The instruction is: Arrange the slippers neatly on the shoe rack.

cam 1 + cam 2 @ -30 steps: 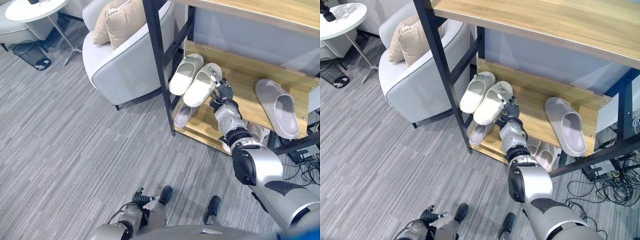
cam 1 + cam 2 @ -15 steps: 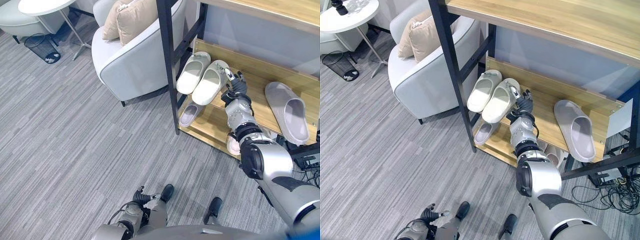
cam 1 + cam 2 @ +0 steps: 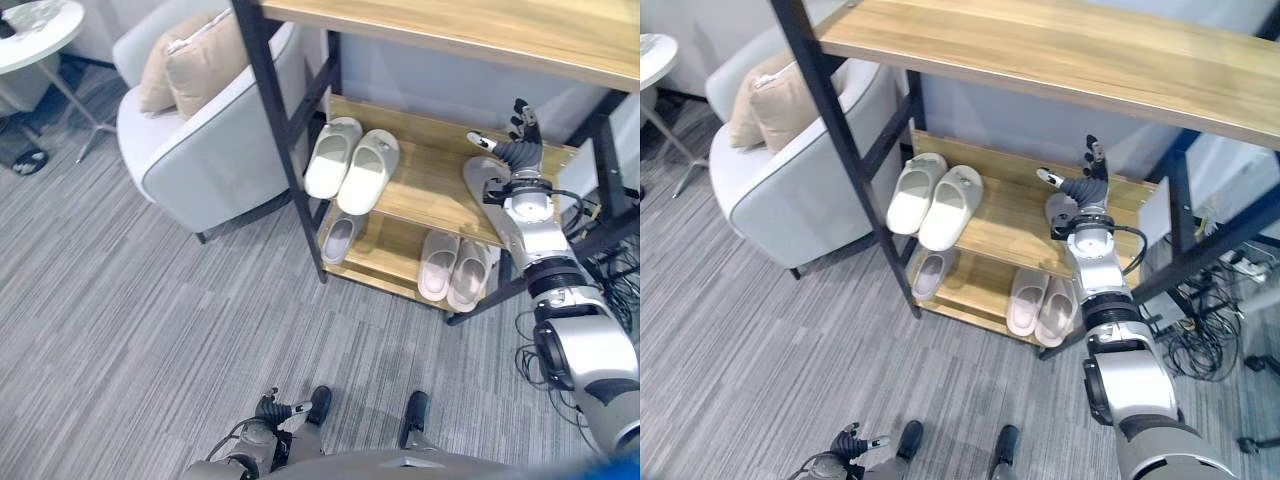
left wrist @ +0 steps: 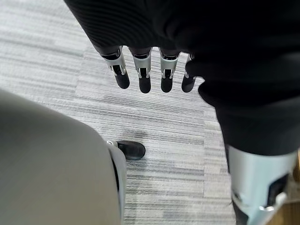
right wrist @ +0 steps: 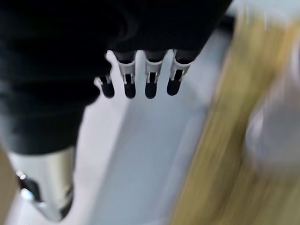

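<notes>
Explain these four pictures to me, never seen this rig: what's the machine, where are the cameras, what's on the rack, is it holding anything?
It is a two-legged humanoid robot with two arms and fingered hands. The two wide pictures come from a stereo camera on its head, looking down. The two close ones come from cameras on its wrists, looking along the fingers.

The shoe rack has wooden shelves in a black frame. On the middle shelf a cream pair of slippers lies side by side at one end, and a grey slipper lies at the other. On the bottom shelf lie a single grey slipper and a pale pair.

The right hand is raised over the grey slipper, fingers straight, holding nothing. The left hand hangs open over the carpet.
</notes>
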Motion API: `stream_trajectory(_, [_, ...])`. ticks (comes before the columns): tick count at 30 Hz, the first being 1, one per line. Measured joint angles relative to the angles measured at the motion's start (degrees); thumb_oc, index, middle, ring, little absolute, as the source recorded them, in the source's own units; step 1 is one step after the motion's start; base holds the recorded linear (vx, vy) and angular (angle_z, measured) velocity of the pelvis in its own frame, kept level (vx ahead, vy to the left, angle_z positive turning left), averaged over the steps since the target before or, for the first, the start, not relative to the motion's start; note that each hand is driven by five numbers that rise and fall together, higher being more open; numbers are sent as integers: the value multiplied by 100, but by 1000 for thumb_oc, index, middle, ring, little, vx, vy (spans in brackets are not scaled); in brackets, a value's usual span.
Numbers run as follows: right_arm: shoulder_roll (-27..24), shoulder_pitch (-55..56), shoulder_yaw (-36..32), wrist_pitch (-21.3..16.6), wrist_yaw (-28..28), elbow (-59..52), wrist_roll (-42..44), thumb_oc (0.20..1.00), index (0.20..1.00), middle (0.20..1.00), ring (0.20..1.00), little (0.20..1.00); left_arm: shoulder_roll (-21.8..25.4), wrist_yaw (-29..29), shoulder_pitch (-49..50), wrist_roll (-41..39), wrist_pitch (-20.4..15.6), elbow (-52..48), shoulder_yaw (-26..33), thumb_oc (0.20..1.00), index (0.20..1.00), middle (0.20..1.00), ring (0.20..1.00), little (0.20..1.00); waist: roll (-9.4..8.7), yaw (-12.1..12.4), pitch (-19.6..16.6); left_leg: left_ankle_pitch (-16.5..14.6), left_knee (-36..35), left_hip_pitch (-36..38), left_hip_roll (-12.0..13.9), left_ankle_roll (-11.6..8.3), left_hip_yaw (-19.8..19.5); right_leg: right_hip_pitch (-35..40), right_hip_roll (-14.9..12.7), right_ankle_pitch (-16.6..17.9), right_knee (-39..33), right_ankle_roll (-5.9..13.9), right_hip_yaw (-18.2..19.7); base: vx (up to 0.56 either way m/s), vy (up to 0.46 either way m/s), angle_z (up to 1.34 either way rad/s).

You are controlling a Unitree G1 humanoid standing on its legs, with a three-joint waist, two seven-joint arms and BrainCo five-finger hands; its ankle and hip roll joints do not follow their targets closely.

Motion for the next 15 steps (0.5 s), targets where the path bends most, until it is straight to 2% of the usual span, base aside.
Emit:
stream_trajectory(3, [236,-13,-160,443,-172,281,-319,1000,1000,1000,1000,1000,-52,-22,-216,-91,79,121,156,1000,1000,1000,1000,1000,91,-77,-42,2,-80,114,75,1,131,0,68,24,-1,-32,124,11,1,-21])
stream_trajectory(4, [236,-13,-160,443,-172,281,-319,1000,1000,1000,1000,1000,-52,-22,-216,-91,79,121,156,1000,1000,1000,1000,1000,91,-77,-42,2,-80,114,75,1,131,0,68,24,-1,-32,124,9,-10,-17])
stream_trajectory(5, [630,-213,-32,724,-200,723,-582,1000,1000,1000,1000,1000,-144,-53,-326,-247,73,118,478,1000,1000,1000,1000,1000,155,-94,-63,3,-99,155,113,2,220,-13,97,58,0,-46,198,10,-19,-14])
stream_trajectory(7, [637,-140,-54,874,-244,944,-693,1000,1000,1000,1000,1000,-244,-76,-146,-249,9,58,458,1000,1000,1000,1000,1000,165,-40,-62,3,-105,140,108,1,217,-29,97,48,-1,-41,196,7,-20,-5])
stream_trajectory(12, [848,18,-332,1096,-352,800,-749,1000,1000,1000,1000,1000,-130,-81,36,-252,3,52,468,1000,1000,1000,1000,1000,140,-102,-30,24,-219,216,124,17,267,-31,103,53,0,-37,271,21,-12,-5])
stream_trajectory(14, [981,194,-521,1241,-363,510,-750,1000,1000,1000,1000,1000,-127,-80,38,-254,4,51,489,1000,1000,1000,1000,1000,100,-132,-5,32,-303,325,142,22,310,6,116,47,0,-34,288,36,-9,-13])
stream_trajectory(15, [1245,505,-843,1392,-350,-16,-750,1000,1000,1000,1000,1000,-112,-75,34,-255,16,45,500,1000,1000,1000,1000,1000,52,-160,24,39,-366,389,166,21,349,26,138,43,0,-36,324,19,1,-16])
